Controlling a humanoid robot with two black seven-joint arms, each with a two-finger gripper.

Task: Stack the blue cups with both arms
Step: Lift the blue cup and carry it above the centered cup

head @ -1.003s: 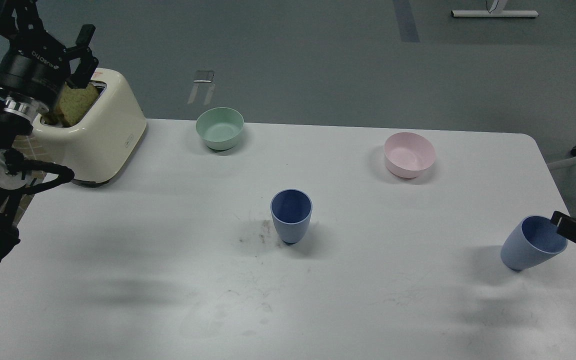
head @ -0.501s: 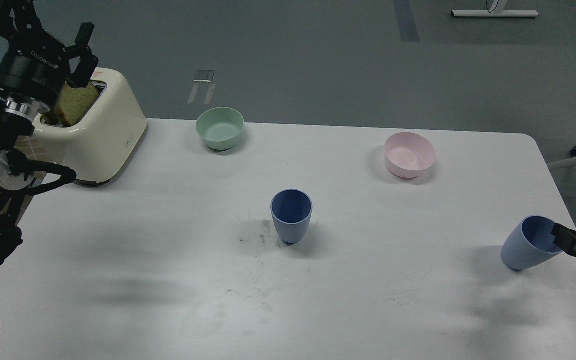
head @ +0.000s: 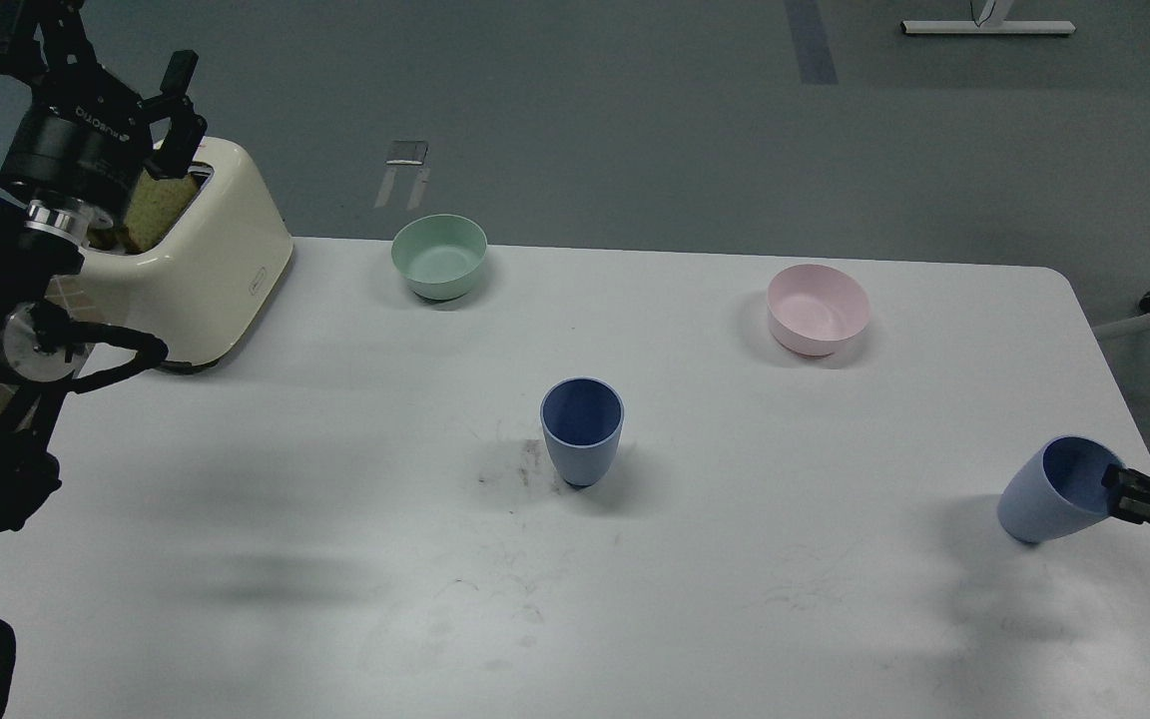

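One blue cup stands upright in the middle of the white table. The second blue cup is near the table's right edge, upright with its mouth up and its base low on the table. My right gripper comes in from the right edge and grips this cup's rim; only its dark fingertips show. My left gripper is raised at the far left above the toaster, fingers spread apart and empty, far from both cups.
A cream toaster with bread in its slot stands at the back left, under my left gripper. A mint-green bowl is at the back centre and a pink bowl at the back right. Dark scuff marks lie left of the middle cup.
The right gripper has drawn slightly right and down, and the cup in it has shifted a little. The left arm has shifted slightly to the right. The middle cup has not moved.
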